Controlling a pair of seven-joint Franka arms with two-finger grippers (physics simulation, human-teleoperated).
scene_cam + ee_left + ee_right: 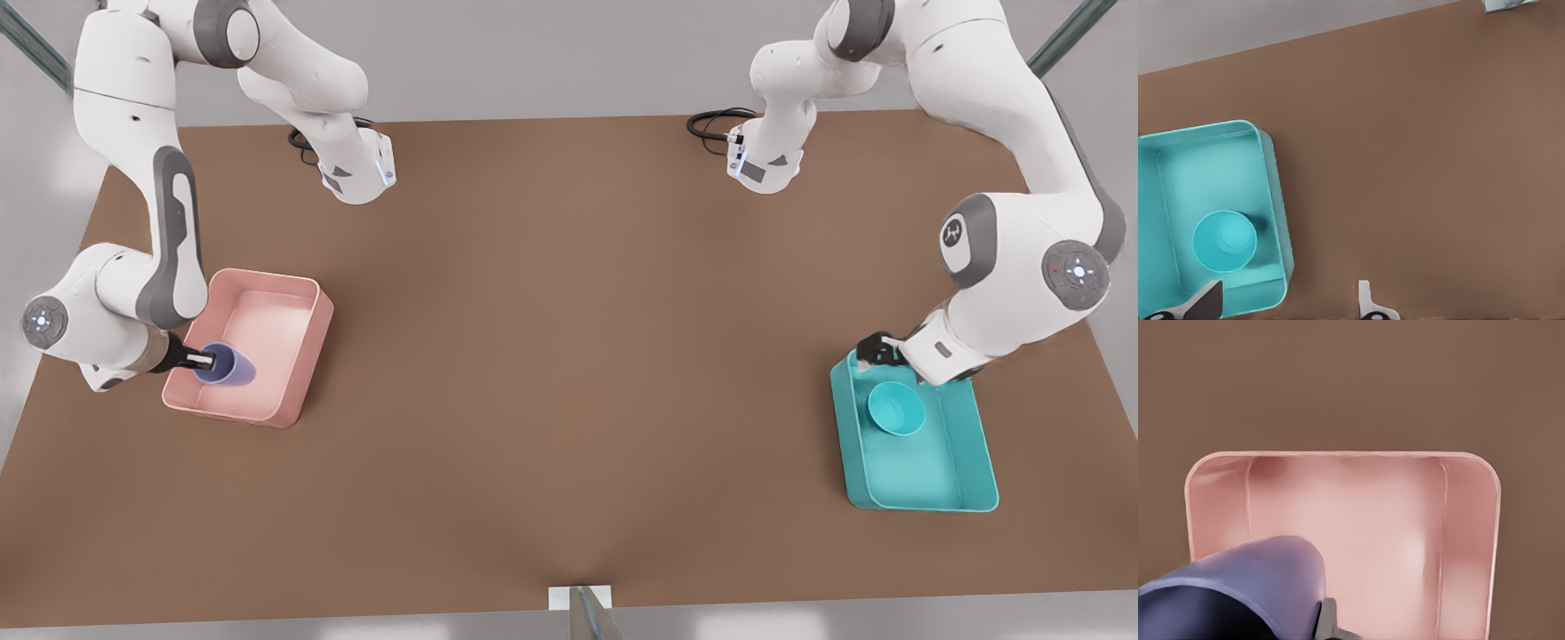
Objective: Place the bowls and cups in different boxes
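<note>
A teal bowl sits upright inside the teal box at the front view's right. My left gripper hovers open over that box's far end, just above the bowl and touching nothing. At the front view's left, my right gripper is shut on the lavender cup. The cup is tipped on its side, over the near-left corner of the pink box. One finger shows beside the cup.
The brown table stretches wide and bare between the two boxes. Black cables lie near the arm bases at the back. A small pale fixture stands at the table's front edge.
</note>
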